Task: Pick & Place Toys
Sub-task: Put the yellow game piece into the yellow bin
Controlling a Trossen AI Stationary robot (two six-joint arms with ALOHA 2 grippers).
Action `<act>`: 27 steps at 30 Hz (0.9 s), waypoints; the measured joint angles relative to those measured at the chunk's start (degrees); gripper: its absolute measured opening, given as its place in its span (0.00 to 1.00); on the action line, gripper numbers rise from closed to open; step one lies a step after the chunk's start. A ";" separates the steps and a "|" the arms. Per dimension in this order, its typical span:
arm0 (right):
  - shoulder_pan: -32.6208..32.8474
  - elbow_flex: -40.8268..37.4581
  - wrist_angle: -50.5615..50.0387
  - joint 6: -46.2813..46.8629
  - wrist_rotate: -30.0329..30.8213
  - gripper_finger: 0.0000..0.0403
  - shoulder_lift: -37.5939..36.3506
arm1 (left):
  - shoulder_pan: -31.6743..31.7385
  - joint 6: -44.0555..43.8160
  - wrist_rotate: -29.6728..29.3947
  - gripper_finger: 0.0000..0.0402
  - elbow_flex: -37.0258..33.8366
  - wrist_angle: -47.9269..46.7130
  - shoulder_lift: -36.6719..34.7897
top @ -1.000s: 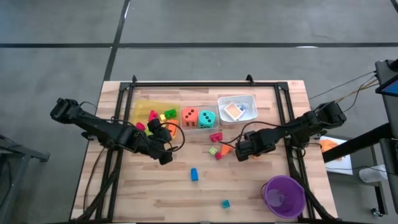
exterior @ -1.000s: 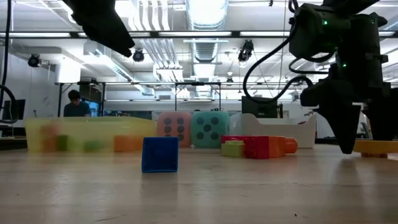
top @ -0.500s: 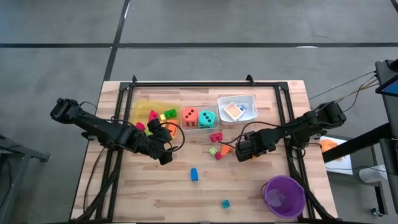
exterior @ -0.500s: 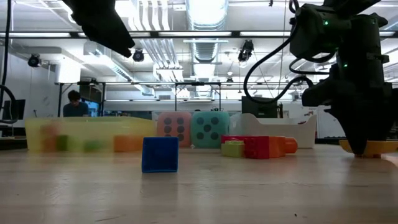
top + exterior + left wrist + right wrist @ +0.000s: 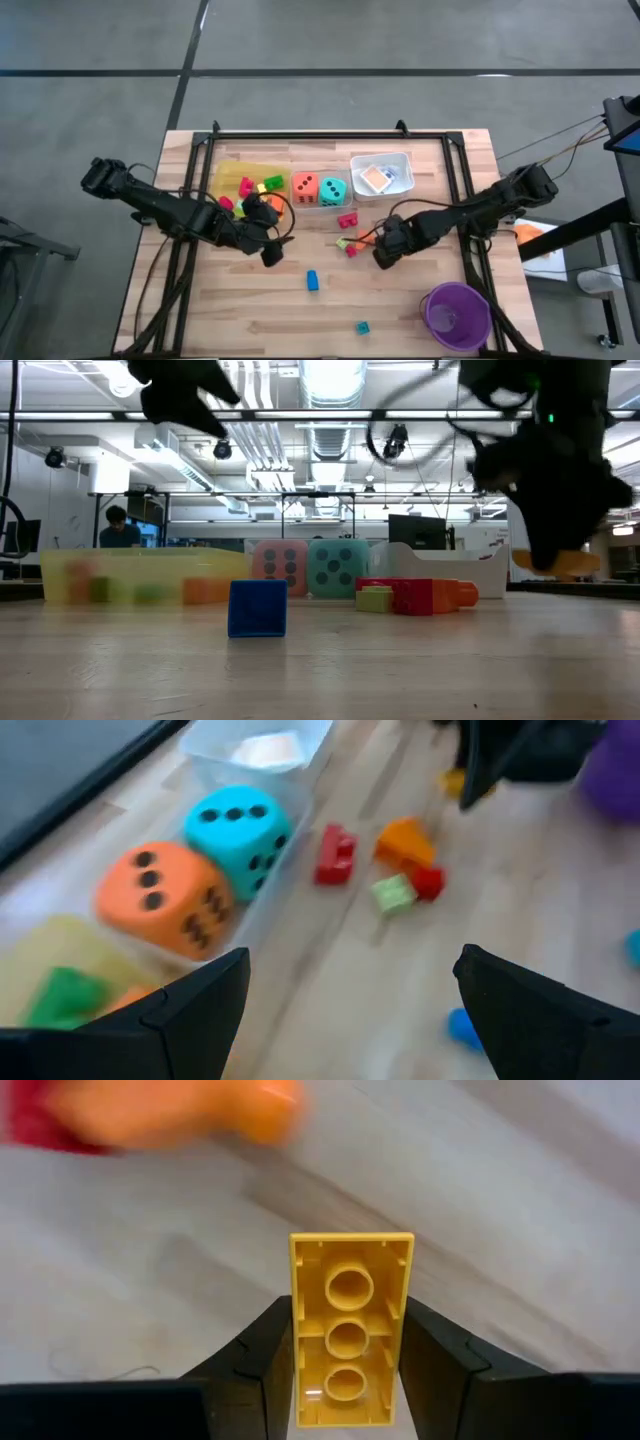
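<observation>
My right gripper (image 5: 385, 255) is shut on a yellow block (image 5: 350, 1330), which hangs a little above the table right of centre and also shows in the low view (image 5: 557, 563). Left of it lie red (image 5: 347, 220), green (image 5: 342, 242) and orange (image 5: 362, 238) blocks on the wood. A blue block (image 5: 312, 281) and a small teal one (image 5: 362, 327) lie nearer the front. The orange die (image 5: 305, 187) and the teal die (image 5: 332, 190) sit in a clear tray. My left gripper (image 5: 268, 250) hovers open left of centre, with nothing between its fingers (image 5: 200, 1010). My right gripper pinches the yellow block by its two long sides (image 5: 296, 1350) between its two fingers (image 5: 250, 1365). The fingers come from above, pointing down, and lie along the block's sides. The block's hollow side faces the wrist camera. The block is lifted clear of the table.
A yellow tray (image 5: 228, 172) with several blocks stands at the back left. A white tray (image 5: 400, 160) with cards stands at the back right. A purple cup (image 5: 457, 315) stands at the front right. A black frame (image 5: 300, 137) runs along the far edge. A person sits in the room behind.
My right gripper has shut on the yellow block, which lay on the table, and has lifted it clear. It has moved a little toward the table's near edge and rolled at the wrist. My left gripper has tipped and rolled slightly in place.
</observation>
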 joint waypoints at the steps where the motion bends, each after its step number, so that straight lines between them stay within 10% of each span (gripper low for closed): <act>1: 0.70 1.22 0.00 -2.46 1.41 0.32 0.02 | -0.15 -0.26 0.71 0.87 -0.06 1.80 0.00; 12: 8.68 16.35 0.16 -24.28 24.81 0.32 0.16 | -1.28 -3.15 20.59 0.87 -10.32 41.19 0.00; 27: 9.04 46.47 -12.24 -51.11 36.76 0.32 19.68 | 0.10 -29.12 18.98 0.87 -10.84 42.16 0.07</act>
